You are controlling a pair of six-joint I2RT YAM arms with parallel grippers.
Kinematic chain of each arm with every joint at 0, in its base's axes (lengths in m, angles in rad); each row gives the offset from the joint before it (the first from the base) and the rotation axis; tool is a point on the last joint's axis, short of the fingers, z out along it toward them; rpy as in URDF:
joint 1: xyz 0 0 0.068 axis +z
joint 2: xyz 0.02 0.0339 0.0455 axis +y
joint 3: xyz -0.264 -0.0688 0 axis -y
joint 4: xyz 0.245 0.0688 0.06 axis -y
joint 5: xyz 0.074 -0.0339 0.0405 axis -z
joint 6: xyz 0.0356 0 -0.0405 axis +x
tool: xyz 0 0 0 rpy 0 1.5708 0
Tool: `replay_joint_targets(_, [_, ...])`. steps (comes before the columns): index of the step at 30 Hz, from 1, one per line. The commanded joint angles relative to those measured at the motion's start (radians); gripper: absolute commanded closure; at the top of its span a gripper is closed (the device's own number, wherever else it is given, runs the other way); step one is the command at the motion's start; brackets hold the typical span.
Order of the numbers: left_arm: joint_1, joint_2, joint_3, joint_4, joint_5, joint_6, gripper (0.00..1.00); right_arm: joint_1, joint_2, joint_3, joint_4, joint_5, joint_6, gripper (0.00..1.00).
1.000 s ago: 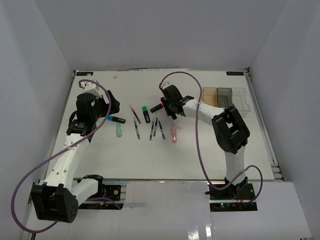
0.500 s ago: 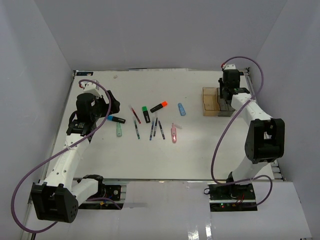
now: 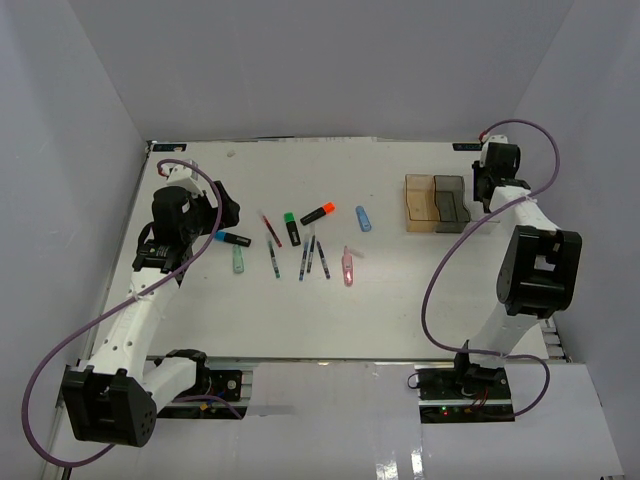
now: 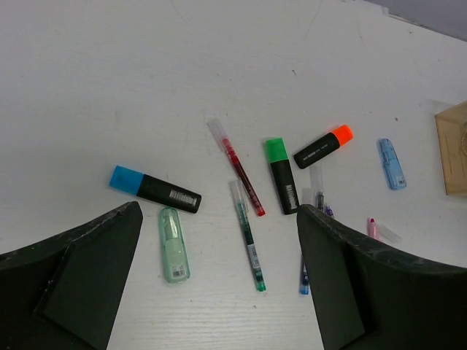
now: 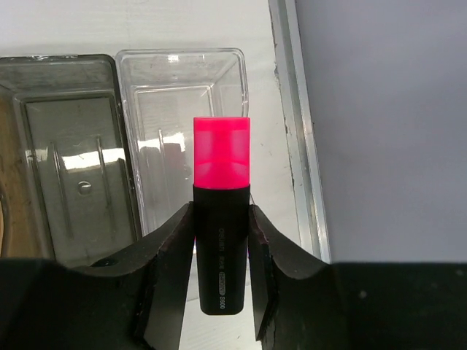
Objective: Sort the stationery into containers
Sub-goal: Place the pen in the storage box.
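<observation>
Right gripper (image 5: 221, 219) clamps a pink highlighter (image 5: 221, 157) over the clear bin (image 5: 182, 62) at two o'clock; grey bin (image 5: 69, 182) empty. Other pens (image 3: 309, 254) lie loose at centre. Left gripper (image 4: 219, 233) gapes, empty.

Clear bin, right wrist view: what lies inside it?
Nothing shows inside the clear bin. The pink highlighter in the right hand covers its near part.

White table (image 3: 400, 300), pale grey walls (image 3: 330, 60), metal edge rail (image 5: 295, 124)

White table (image 3: 300, 320) bears scattered stationery (image 3: 291, 229) and three adjoining bins (image 3: 436, 203).
</observation>
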Motion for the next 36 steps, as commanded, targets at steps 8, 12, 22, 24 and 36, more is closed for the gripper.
replay_joint_targets(8, [0.005, -0.021, -0.006, 0.007, 0.010, 0.009, 0.02, -0.015, 0.098, 0.020, 0.065, -0.083, 0.014, 0.53])
replay_joint_targets(12, [0.005, -0.018, -0.006, 0.007, 0.015, 0.009, 0.02, -0.015, 0.096, 0.024, 0.061, -0.086, 0.018, 0.44])
replay_joint_targets(22, [0.005, -0.004, -0.006, 0.005, 0.002, -0.003, 0.02, 0.090, -0.080, 0.047, 0.045, -0.185, 0.164, 0.22])
replay_joint_targets(24, [0.005, -0.001, -0.006, 0.005, -0.001, -0.005, 0.02, 0.164, -0.088, 0.076, 0.010, -0.157, 0.184, 0.19])
replay_joint_targets(36, [0.005, 0.019, -0.007, 0.002, 0.001, -0.018, 0.02, 0.675, 0.127, 0.326, -0.104, -0.044, 0.440, 0.16])
